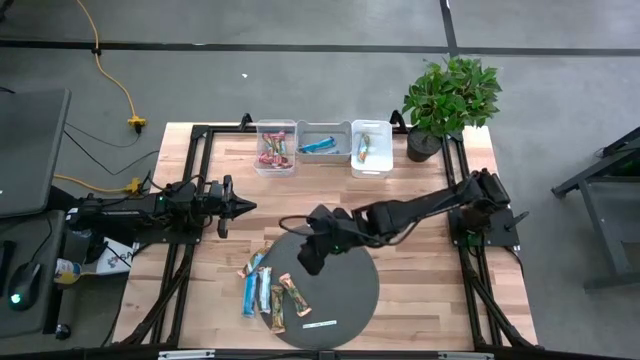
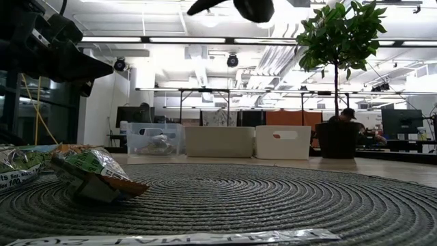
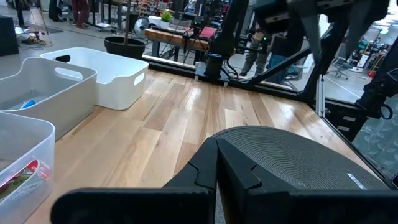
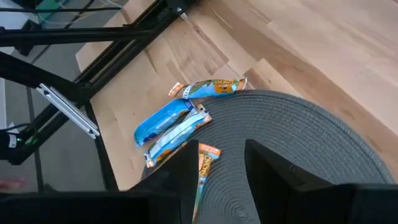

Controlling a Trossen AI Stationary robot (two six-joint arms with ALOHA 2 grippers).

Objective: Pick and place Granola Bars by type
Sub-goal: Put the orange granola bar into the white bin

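Note:
Several granola bars (image 1: 268,292) lie at the left edge of a dark round woven mat (image 1: 350,285), some on the mat and some on the wood beside it. The right wrist view shows two blue bars (image 4: 166,123), a brown-orange one (image 4: 214,87) and another orange one (image 4: 206,160) lying below my fingers. My right gripper (image 1: 308,255) (image 4: 221,149) hangs open above the mat's left part, well clear of the bars. My left gripper (image 1: 245,207) (image 3: 216,158) waits shut over the table's left side. In the low view a green-orange bar (image 2: 95,176) rests flat on the mat.
Three bins stand at the far edge: the left one (image 1: 276,148) holds red-pink bars, the middle one (image 1: 324,140) blue bars, the right one (image 1: 370,148) a brown-orange-green bar. A potted plant (image 1: 448,95) stands at the far right corner. A thin white label strip (image 1: 322,323) lies on the mat's near part.

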